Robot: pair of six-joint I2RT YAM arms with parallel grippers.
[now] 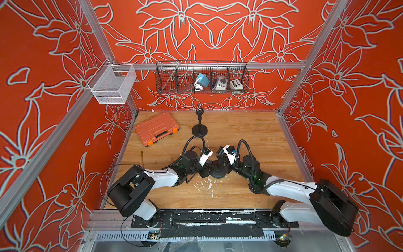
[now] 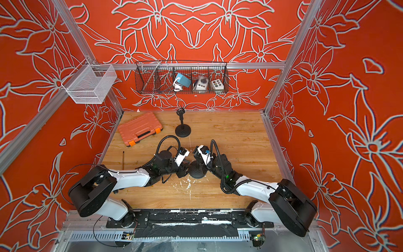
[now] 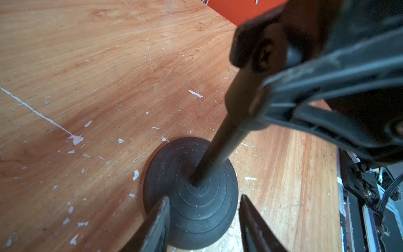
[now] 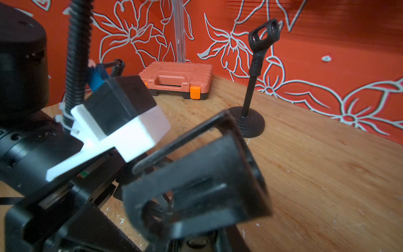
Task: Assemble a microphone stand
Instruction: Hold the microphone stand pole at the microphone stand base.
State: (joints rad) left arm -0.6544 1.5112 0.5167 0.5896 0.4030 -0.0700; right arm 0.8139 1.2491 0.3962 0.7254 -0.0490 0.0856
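Red walls patterned with pale flowers enclose a scuffed wooden table [image 1: 250, 135]. Near its front centre sits a round black base [image 3: 196, 213] with a pole [image 3: 220, 148] rising from its socket. The left pincer [image 3: 205, 197] straddles the base, prongs parted; contact is unclear. The right pincer [image 3: 259, 104] is clenched on the pole's upper end. The pole seems mid-seating. Next, the base likely needs pinning while the pole is turned tight. A finished stand [image 1: 199, 125] stands farther back.
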